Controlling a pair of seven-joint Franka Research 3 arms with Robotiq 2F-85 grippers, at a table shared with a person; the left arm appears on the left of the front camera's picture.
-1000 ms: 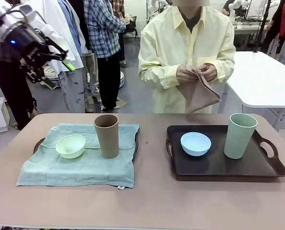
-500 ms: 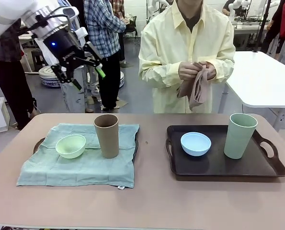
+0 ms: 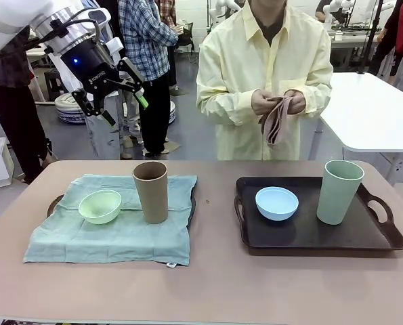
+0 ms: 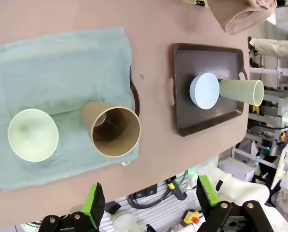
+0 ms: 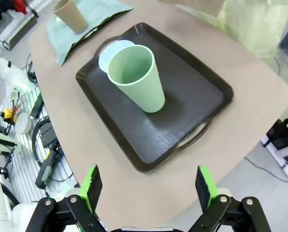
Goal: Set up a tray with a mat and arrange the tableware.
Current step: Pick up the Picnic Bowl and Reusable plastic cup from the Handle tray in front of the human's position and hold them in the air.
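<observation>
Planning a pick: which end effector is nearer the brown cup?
Left. Left end effector hangs high left of the brown cup; right end effector hangs near the dark tray, far off.

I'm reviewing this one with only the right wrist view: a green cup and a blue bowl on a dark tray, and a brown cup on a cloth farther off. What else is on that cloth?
Observer: A pale mint bowl sits on the cloth beside the brown cup, apart from it.
Operator: Where's the left gripper?
Observer: The left gripper hangs open in the air above the cloth, holding nothing.
Operator: And the person?
Observer: The person's hands hold a folded tan cloth at chest height, behind the table.
</observation>
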